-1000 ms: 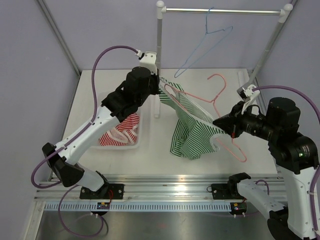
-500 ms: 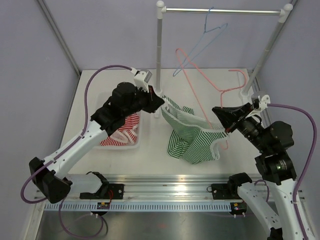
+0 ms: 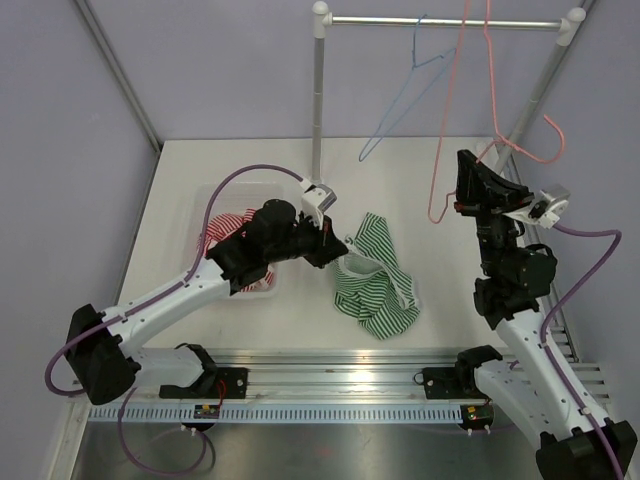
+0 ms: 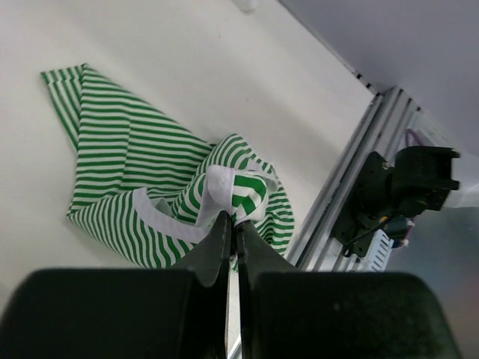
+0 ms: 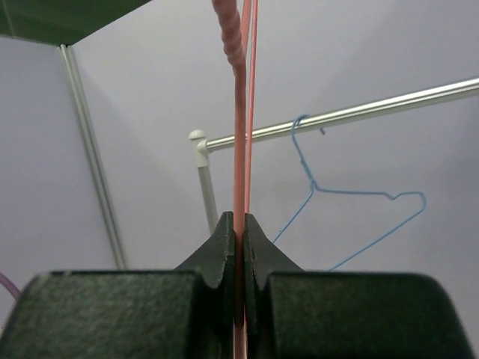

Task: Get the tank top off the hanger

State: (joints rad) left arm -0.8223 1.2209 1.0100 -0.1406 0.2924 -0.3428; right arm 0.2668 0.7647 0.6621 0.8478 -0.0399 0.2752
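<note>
The tank top (image 3: 375,280) is off the pink hanger (image 5: 240,149) (separation judged done); left tool (image 4: 232,228) pinches its trim, right tool (image 5: 239,224) grips hanger; next, release.

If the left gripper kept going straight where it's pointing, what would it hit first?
The striped tank top that the left gripper pinches, then probably the table right beneath.

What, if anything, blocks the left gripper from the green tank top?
Nothing visible. The left gripper is shut on the white trim of the tank top, which lies on the table. The pink hanger is bare, held aloft in the right gripper, apart from the cloth.
</note>
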